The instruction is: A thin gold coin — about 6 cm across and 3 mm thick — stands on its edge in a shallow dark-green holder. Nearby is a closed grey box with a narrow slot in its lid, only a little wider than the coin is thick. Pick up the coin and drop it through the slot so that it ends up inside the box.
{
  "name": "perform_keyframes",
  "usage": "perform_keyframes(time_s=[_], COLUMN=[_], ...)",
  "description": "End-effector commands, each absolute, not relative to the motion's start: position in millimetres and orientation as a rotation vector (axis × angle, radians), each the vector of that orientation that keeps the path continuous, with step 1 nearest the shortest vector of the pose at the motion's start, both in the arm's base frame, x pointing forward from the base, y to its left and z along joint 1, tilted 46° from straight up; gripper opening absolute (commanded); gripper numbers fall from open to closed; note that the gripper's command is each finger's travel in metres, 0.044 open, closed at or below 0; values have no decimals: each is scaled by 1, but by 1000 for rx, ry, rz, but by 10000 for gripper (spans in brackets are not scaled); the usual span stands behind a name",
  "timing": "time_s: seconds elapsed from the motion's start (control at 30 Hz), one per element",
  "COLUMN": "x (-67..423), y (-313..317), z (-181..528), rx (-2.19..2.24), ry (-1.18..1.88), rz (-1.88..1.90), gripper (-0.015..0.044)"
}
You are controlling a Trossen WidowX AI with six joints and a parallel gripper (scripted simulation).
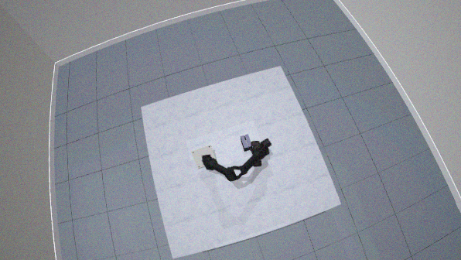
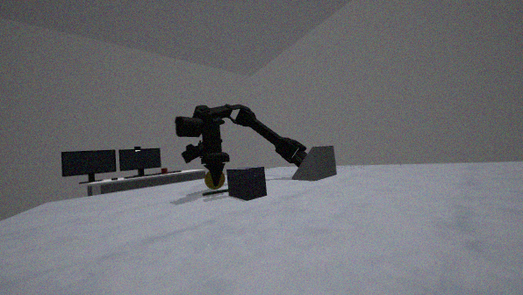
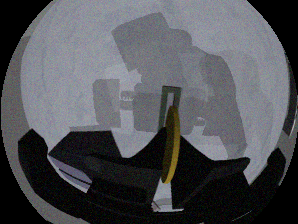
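Coin [image 2: 214, 180], gold and round, stands on its edge at the left of my working spot in the exterior view, low against the counter [image 2: 307, 228], and my jaws [image 2: 215, 169] come straight down onto its upper rim and pinch it, pressed nearly together with only its thin body between them. In the wrist view the coin [image 3: 172, 144] shows edge-on as a narrow gold sliver running up between my two dark fingers, and just past its top edge sits the dark-green holder [image 3: 170, 99], seen as a small upright green frame. I cannot tell from these views whether the coin's bottom edge rests in the holder or hangs just above it. Moving right in the exterior view, the grey box [image 2: 247, 183] stands just beside the coin, its near faces dark; its lid and slot do not show from this angle. In the top view the box [image 1: 245, 141] appears as a small pale-grey block with a dark line along its lid, right next to my wrist, which hides the coin there. Further right in the exterior view, my arm [image 2: 268, 132] slopes down to its base against a pale wedge-shaped mount [image 2: 318, 163], well apart from the box.
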State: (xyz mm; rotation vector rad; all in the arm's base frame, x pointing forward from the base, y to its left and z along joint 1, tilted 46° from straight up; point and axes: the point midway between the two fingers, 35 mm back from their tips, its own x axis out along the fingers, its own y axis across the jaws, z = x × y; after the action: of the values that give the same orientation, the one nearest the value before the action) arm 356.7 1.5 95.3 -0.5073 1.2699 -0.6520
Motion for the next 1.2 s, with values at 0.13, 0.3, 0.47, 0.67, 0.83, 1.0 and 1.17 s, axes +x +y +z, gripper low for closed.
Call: perform_keyframes(time_s=[0.13, 0.3, 0.47, 0.67, 0.83, 1.0, 1.17], x=[356, 354, 351, 348, 344, 342, 342], y=[17, 27, 36, 46, 54, 59, 59], z=[109, 118, 127, 138, 147, 152, 151], rx=[-502, -502, -502, -502, -503, -499, -376], ry=[1269, 1269, 1270, 1270, 1270, 1268, 1208], rz=[-650, -649, -649, -650, -651, -655, -743], gripper=[0, 0, 0, 0, 0, 0, 0])
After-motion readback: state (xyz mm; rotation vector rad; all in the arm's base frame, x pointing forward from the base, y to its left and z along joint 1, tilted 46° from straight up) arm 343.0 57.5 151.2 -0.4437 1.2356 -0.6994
